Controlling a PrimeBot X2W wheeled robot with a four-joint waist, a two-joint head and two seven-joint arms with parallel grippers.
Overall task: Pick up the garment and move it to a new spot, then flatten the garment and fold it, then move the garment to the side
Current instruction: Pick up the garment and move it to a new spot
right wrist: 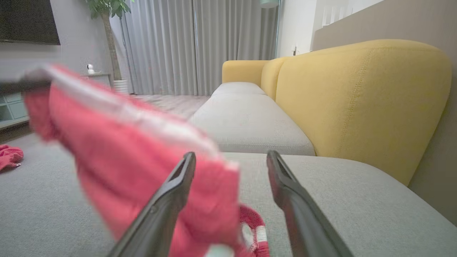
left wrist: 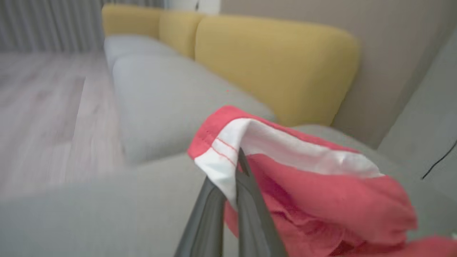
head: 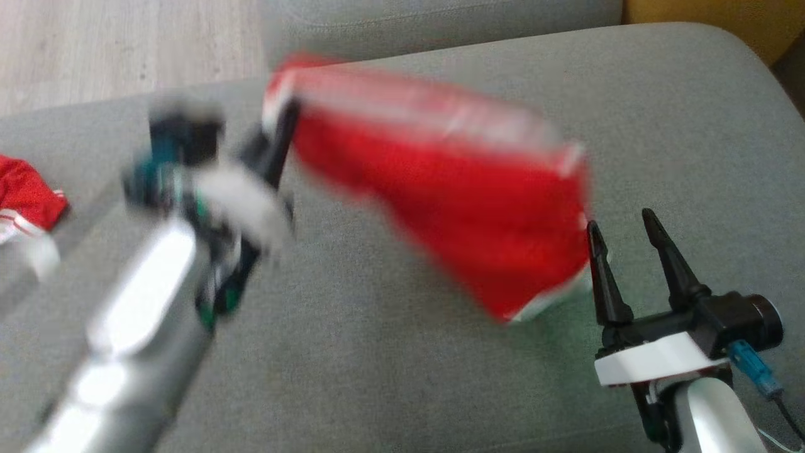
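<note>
The left gripper (left wrist: 234,175) has its fingers pressed together on the white-banded hem of the red garment (head: 453,189). It holds the garment up over the grey sofa cushion (head: 377,352) by that one corner. The rest of the cloth slopes down toward the right gripper (head: 619,223), whose fingers stand spread and empty just beside the garment's lower corner.

The pinch takes only a narrow bite of the hem, so a quick swing of the arm could pull the cloth free. The trailing corner could also catch on the right gripper's spread fingers and drag the garment into a bunch as it is laid down. A second red cloth (head: 25,195) lies at the cushion's left edge, and a landing too near it would tangle the two.

The head view is badly smeared around the left arm and the garment, so the garment's outline is hard to read. Its lowest corner possibly brushes the cushion, though the blur leaves that unclear. The left wrist view cuts off the lower folds.
</note>
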